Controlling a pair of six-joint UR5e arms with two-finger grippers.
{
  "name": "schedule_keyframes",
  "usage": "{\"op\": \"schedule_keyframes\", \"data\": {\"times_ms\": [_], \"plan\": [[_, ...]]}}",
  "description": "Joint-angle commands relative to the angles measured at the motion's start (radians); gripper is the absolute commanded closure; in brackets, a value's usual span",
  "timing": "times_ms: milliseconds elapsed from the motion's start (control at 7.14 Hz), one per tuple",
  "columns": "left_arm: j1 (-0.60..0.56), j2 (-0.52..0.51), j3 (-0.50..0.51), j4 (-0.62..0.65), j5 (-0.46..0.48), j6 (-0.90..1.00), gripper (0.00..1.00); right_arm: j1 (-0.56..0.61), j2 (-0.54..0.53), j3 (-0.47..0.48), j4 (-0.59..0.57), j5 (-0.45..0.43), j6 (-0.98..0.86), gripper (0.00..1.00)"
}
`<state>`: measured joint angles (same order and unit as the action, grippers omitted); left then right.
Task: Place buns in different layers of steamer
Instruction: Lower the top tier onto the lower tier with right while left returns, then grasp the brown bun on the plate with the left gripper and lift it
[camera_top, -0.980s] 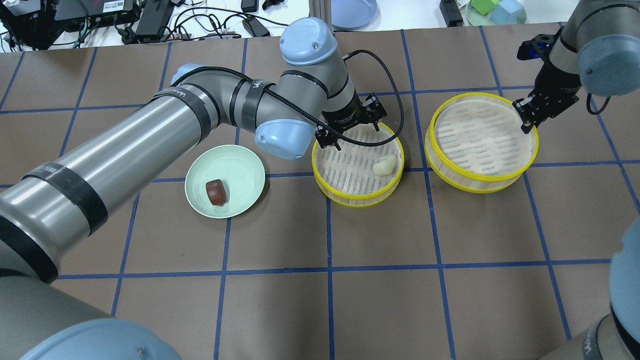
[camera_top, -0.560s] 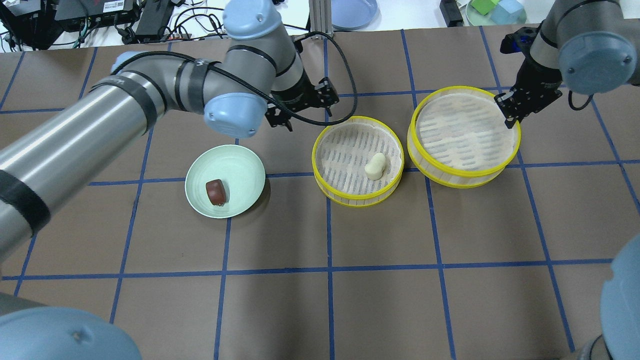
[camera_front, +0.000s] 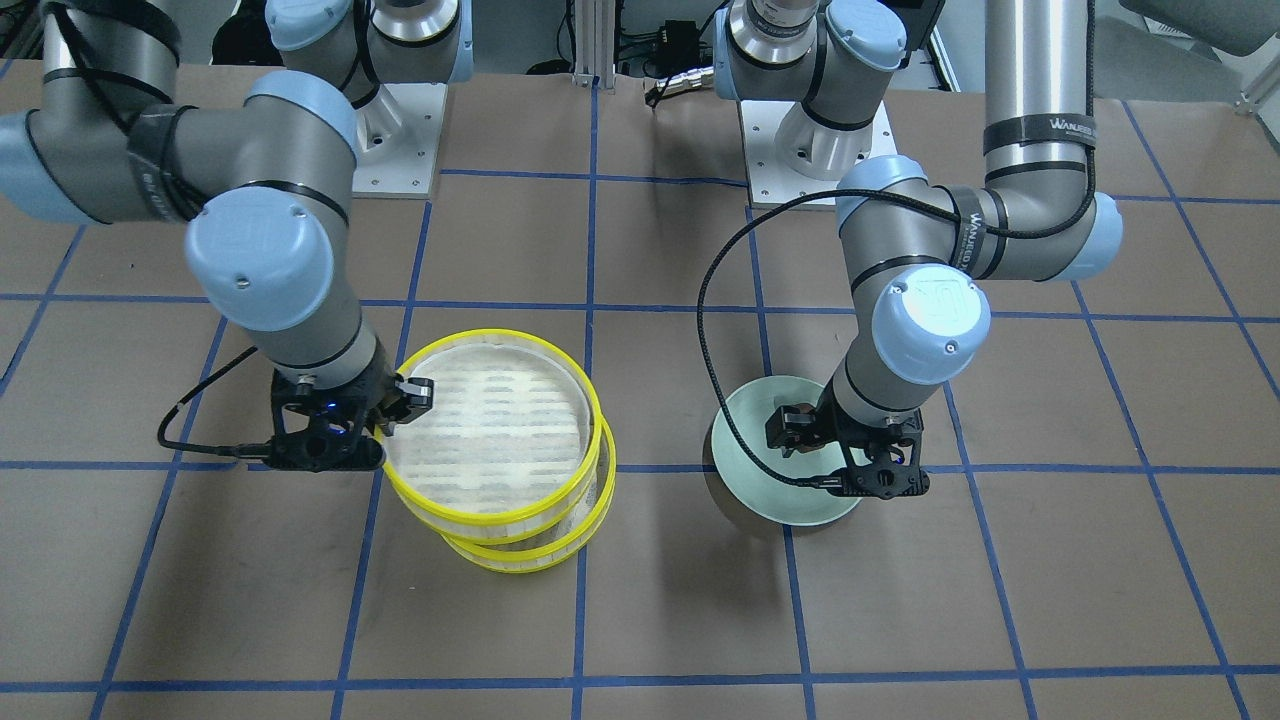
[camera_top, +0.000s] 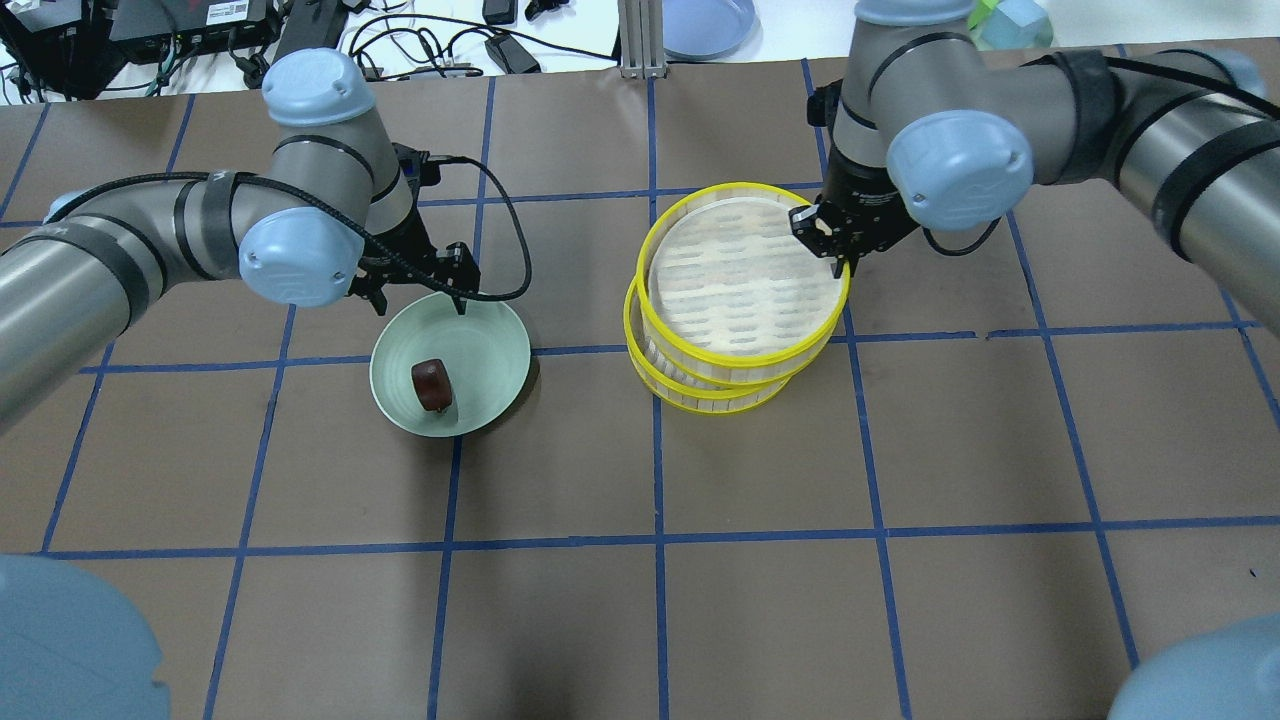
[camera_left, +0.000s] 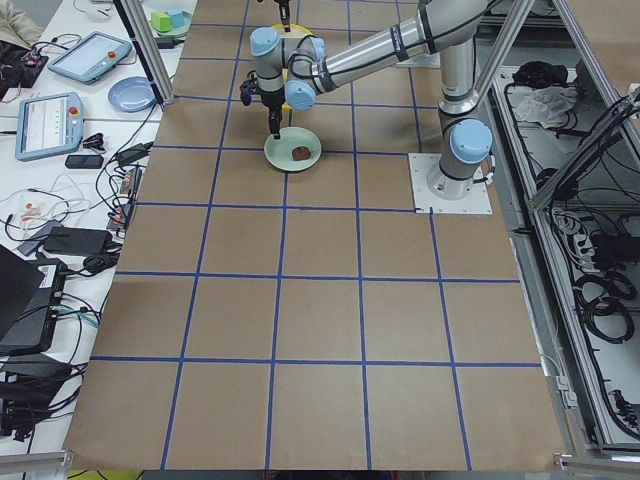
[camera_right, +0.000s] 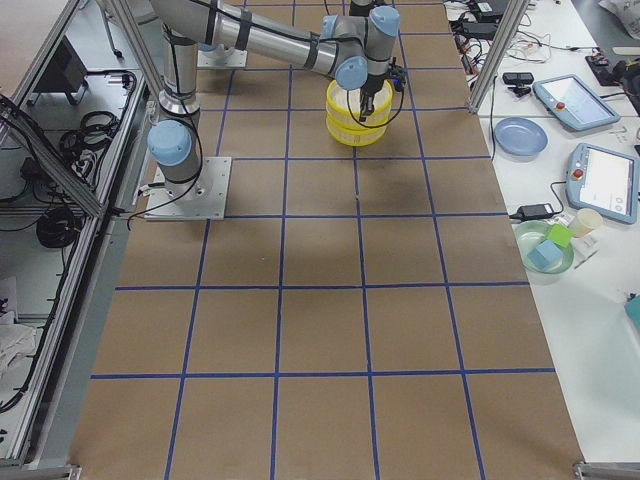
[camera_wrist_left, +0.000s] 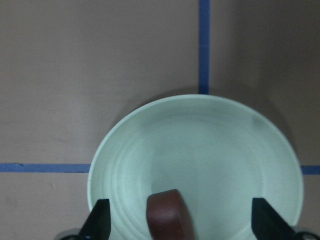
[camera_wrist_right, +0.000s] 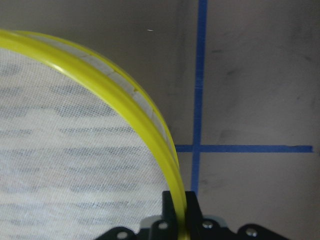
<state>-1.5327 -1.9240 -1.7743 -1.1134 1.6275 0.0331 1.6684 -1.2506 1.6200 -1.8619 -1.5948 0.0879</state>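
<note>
The steamer's two yellow-rimmed, pale-wood trays overlap at mid-table: the upper tray (camera_top: 740, 285), its whitish mesh bare, sits skewed over the lower tray (camera_top: 712, 402), and the right gripper (camera_top: 830, 250) pinches its right rim between both fingers. To their left the left gripper (camera_top: 420, 300) hangs spread wide above the pale green plate (camera_top: 490, 345). The dark reddish-brown bun (camera_top: 431, 385), small and rounded, lies on the plate just robot-side of centre, its long axis roughly toward and away from the robot.

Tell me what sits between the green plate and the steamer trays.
Nothing: in the overhead view, only bare brown table crossed by blue tape separates the plate from the trays.
</note>
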Motion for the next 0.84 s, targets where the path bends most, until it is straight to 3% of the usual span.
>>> {"op": "schedule_keyframes", "data": {"times_ms": [0, 280, 700], "plan": [[0.032, 0.000, -0.056, -0.002, -0.012, 0.021, 0.00, 0.037, 0.022, 0.000, -0.008, 0.016, 0.053, 0.94], [0.032, -0.026, -0.045, 0.009, -0.086, 0.005, 0.00, 0.036, 0.043, 0.000, -0.019, -0.002, 0.038, 0.95], [0.028, -0.044, -0.057, 0.000, -0.084, -0.022, 0.00, 0.034, 0.043, 0.000, -0.016, -0.054, 0.023, 0.95]]}}
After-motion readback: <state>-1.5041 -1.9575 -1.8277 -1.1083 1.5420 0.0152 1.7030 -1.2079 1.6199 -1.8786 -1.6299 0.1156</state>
